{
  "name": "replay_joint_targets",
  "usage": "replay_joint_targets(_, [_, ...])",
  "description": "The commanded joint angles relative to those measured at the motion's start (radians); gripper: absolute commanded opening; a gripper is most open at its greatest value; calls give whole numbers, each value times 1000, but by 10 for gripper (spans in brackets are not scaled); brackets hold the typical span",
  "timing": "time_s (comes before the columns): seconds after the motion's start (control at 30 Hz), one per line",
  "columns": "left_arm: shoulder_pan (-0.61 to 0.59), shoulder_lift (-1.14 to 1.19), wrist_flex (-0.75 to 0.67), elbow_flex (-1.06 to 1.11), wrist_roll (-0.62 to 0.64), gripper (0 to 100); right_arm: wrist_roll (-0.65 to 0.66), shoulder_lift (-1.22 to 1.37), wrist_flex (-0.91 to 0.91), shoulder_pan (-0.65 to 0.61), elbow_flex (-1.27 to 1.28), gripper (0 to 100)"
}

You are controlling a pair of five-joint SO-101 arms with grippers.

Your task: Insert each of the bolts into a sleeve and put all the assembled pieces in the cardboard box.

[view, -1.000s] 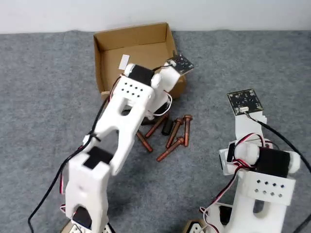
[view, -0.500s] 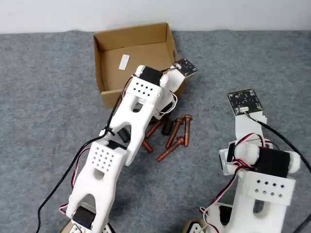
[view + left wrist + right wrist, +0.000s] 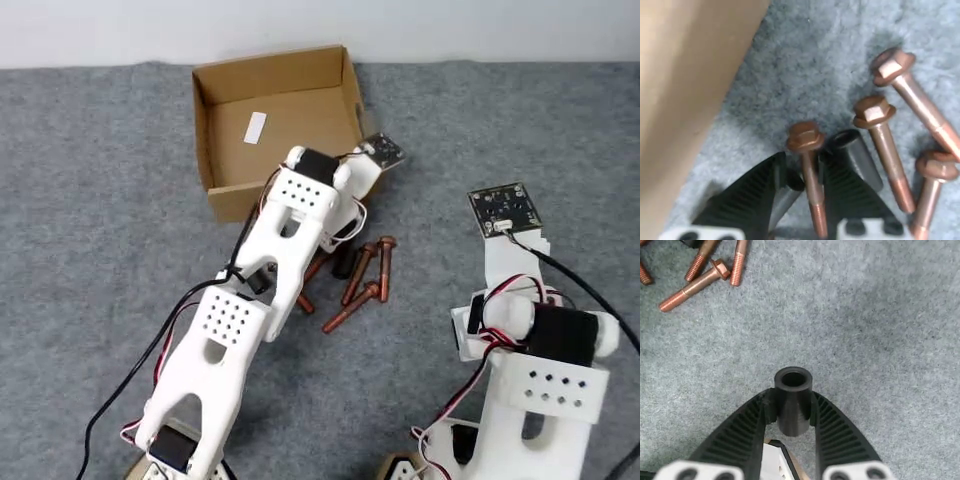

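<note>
**gearhead22:** So where is everything sat? The cardboard box (image 3: 300,115) is seen open at the upper left-centre of the high view, with a white label (image 3: 256,126) stuck on its floor.

**boltnut:** Yep. Just below the box's near corner, around mid-frame, the loose bolts (image 3: 358,272) are scattered on the grey carpet (image 3: 100,250). They're copper coloured, and a black spare sleeve (image 3: 345,262) is laid among them. The left arm (image 3: 225,320) is stretched diagonally from the bottom left of the frame up to that pile.

**gearhead22:** And the left gripper (image 3: 804,162)?

**boltnut:** It's set down over one bolt (image 3: 807,150). The fingers are spread only a little, one on each side of the shaft, and a thin gap is left on one side, so the bolt isn't pinched. The spare sleeve is found right beside that bolt's head, with three more bolts close by.

**gearhead22:** Right side?

**boltnut:** The right arm (image 3: 545,385) is seen in the lower right of the high view, well apart from the pile. In the right gripper (image 3: 792,402) a sleeve (image 3: 792,412) is pinched between both fingers. Its open bore is turned toward the wrist camera, and it's held above bare carpet.
</note>
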Motion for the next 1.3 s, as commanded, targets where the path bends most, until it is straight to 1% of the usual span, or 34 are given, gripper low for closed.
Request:
replay_joint_targets(0.0, [5, 9, 23, -33, -9, 117, 3, -15, 31, 8, -8, 9])
replay_joint_targets(0.1, [5, 23, 25, -30, -8, 104, 3, -13, 31, 7, -8, 9])
replay_joint_targets(0.23, [18, 18, 25, -38, -8, 18, 3, -15, 31, 7, -8, 9])
replay_joint_targets(0.4, [60, -32, 26, -35, -5, 6, 2, -22, 31, 4, -8, 9])
replay_joint_targets(0.47, [84, -87, 26, -36, 43, 6, -8, -22, 31, 7, -8, 9])
replay_joint_targets(0.63, [121, -230, 26, -1, 233, 7, -138, -15, 35, 7, -6, 9])
replay_joint_targets(0.73, [124, -304, 26, 73, 339, 8, -189, -15, 36, 10, -6, 9])
replay_joint_targets(0.8, [124, -359, 28, 148, 430, 7, -236, -21, 38, 10, -6, 9])
replay_joint_targets(0.87, [120, -437, 28, 240, 491, 6, -272, -22, 38, 10, -8, 9])
replay_joint_targets(1.03, [124, -709, 28, 458, 534, 5, -295, -24, 36, 8, -12, 9])
replay_joint_targets(1.13, [121, -873, 26, 552, 586, 5, -296, -24, 33, 5, -14, 9])
replay_joint_targets(1.27, [115, -1051, 23, 664, 600, 5, -311, -36, 30, 4, -14, 9])
